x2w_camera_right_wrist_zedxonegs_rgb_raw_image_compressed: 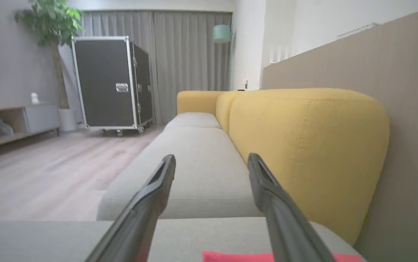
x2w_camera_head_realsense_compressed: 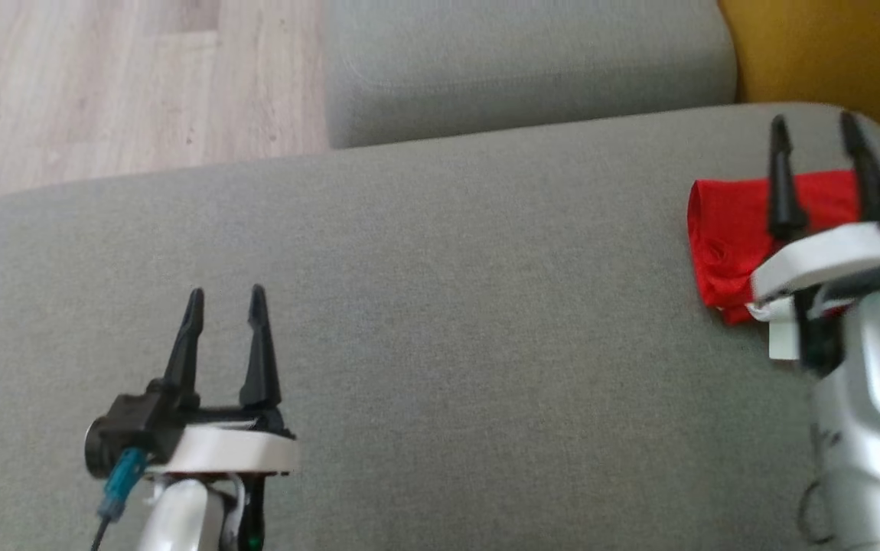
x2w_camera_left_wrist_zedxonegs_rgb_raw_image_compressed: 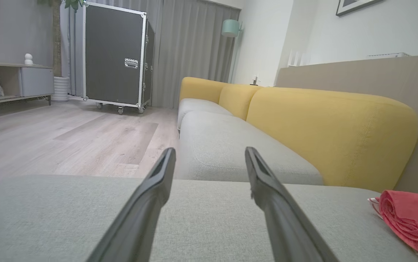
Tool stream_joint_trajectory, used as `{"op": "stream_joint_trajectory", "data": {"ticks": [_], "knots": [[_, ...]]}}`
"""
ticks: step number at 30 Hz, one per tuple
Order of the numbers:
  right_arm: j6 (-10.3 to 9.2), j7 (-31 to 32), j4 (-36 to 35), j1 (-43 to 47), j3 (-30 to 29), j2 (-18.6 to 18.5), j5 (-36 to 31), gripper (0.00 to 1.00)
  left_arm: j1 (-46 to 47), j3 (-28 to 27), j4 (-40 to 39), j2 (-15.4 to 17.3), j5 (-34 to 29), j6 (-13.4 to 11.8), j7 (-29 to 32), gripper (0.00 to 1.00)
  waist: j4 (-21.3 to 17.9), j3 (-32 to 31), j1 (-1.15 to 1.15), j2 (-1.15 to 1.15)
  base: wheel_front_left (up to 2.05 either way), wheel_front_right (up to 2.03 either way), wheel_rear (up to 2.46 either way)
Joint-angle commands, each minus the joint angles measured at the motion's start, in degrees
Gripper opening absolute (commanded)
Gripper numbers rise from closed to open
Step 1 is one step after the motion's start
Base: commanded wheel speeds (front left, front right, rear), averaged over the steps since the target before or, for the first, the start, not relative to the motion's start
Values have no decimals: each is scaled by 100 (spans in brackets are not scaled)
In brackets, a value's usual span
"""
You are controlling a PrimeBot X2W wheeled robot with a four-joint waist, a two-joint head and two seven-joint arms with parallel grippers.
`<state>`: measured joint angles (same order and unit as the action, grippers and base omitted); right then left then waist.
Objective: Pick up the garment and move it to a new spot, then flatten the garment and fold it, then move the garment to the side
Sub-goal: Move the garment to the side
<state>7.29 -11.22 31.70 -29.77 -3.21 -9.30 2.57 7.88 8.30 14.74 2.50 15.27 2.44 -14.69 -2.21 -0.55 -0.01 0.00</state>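
Now the folded red garment [x2w_camera_head_realsense_compressed: 731, 229] lies at the right end of the grey seat cushion [x2w_camera_head_realsense_compressed: 448, 306]. The right gripper [x2w_camera_head_realsense_compressed: 811, 122] hovers over it, fingers spread and empty. The left gripper [x2w_camera_head_realsense_compressed: 226, 295], also spread, hangs over the cushion's left part.

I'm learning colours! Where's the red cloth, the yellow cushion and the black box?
cloth [x2w_camera_head_realsense_compressed: 727, 237], head view, folded left part.
cushion [x2w_camera_right_wrist_zedxonegs_rgb_raw_image_compressed: 303, 153], right wrist view, front face.
box [x2w_camera_left_wrist_zedxonegs_rgb_raw_image_compressed: 112, 54], left wrist view, front panel.

Grey sofa seat [x2w_camera_head_realsense_compressed: 440, 306], yellow backrest [x2w_camera_left_wrist_zedxonegs_rgb_raw_image_compressed: 325, 131], wood floor [x2w_camera_left_wrist_zedxonegs_rgb_raw_image_compressed: 49, 138], grey curtains [x2w_camera_right_wrist_zedxonegs_rgb_raw_image_compressed: 191, 54]
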Motion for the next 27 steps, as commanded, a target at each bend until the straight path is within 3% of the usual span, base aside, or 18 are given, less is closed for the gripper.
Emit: {"op": "stream_joint_trajectory", "data": {"ticks": [1,6,13,19,27], "knots": [[20,-87,-263,-78,35,152,115,100,147,-251,-162,38,64,-22,-31,100,50,-74,1,0,0,0,0],[20,-277,-672,449,-59,585,476,100,-50,-364,-134,38,62,-24,-31,100,100,-155,1,0,0,0,0],[20,-373,-840,1399,379,640,1340,100,-268,-365,-127,38,252,111,-31,100,179,-169,1,0,0,0,0],[20,-376,-1131,1953,482,641,1323,100,-366,-399,-106,38,302,153,-31,100,218,-142,1,0,0,0,0],[20,-377,-1403,2034,539,642,1065,100,-401,-402,-95,38,365,119,-31,100,250,-146,1,0,0,0,0]]}}
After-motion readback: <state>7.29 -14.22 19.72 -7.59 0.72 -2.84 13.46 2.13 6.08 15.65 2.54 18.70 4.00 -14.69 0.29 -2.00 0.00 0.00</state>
